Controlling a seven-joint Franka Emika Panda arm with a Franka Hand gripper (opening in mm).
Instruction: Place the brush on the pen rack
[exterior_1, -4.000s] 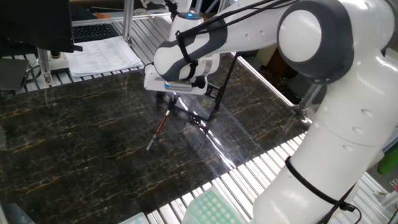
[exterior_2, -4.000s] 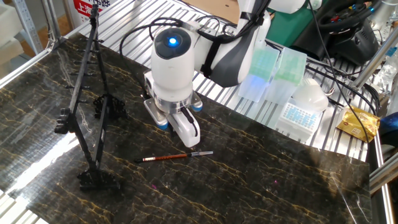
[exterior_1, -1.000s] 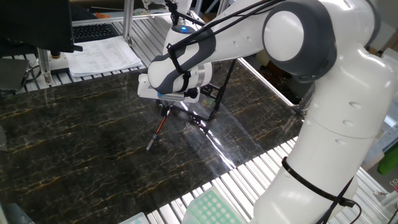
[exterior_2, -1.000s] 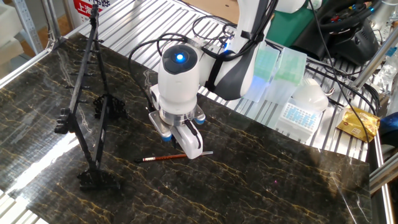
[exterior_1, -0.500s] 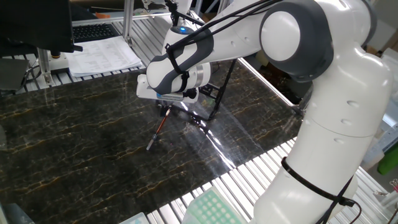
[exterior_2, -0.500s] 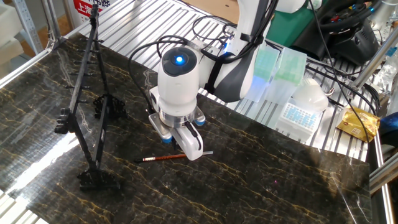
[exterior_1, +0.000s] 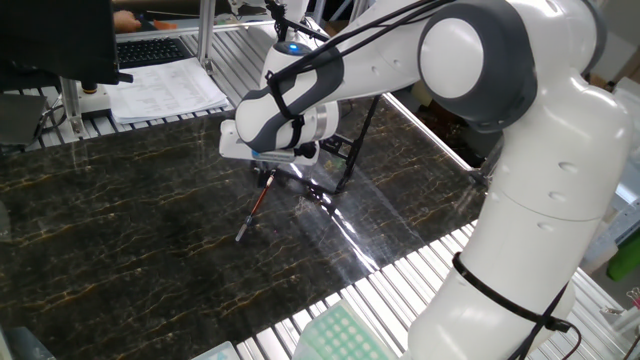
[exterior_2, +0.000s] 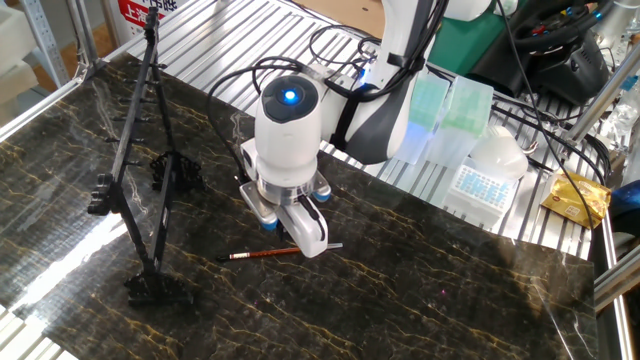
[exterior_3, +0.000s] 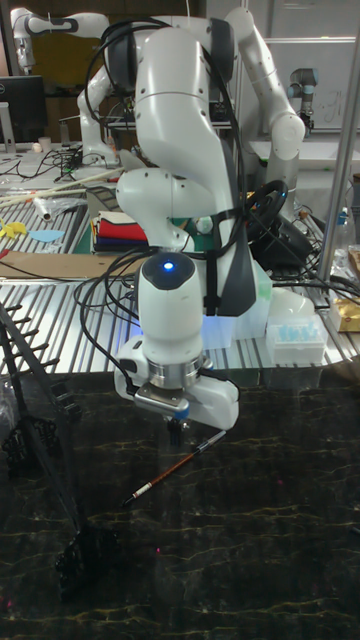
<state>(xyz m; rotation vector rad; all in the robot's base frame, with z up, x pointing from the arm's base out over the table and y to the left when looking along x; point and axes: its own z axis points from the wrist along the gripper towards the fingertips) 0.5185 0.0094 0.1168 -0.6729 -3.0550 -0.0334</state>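
the brush (exterior_2: 270, 253) lies flat on the dark bench (exterior_2: 420, 290), with the pen rack (exterior_2: 140, 180) standing at its 9 o'clock. the tool (exterior_2: 310, 240) is lowered over the brush's pale end; it is clenched shut.

Resting on ribbed metal slats (exterior_2: 215, 40) bordering dark gold-veined marble tabletop (exterior_2: 420, 300): pale green translucent pipette-tip boxes (exterior_2: 425, 118), white lidded tip box (exterior_2: 482, 172), crinkled yellow foil packet (exterior_2: 577, 199). Lying at far edge in one fixed view: printed white paper sheets (exterior_1: 165, 90), black keyboard (exterior_1: 150, 47). Sitting behind the slats in tall fixed view: stacked coloured cloths (exterior_3: 115, 231), second white robot arm (exterior_3: 272, 110).
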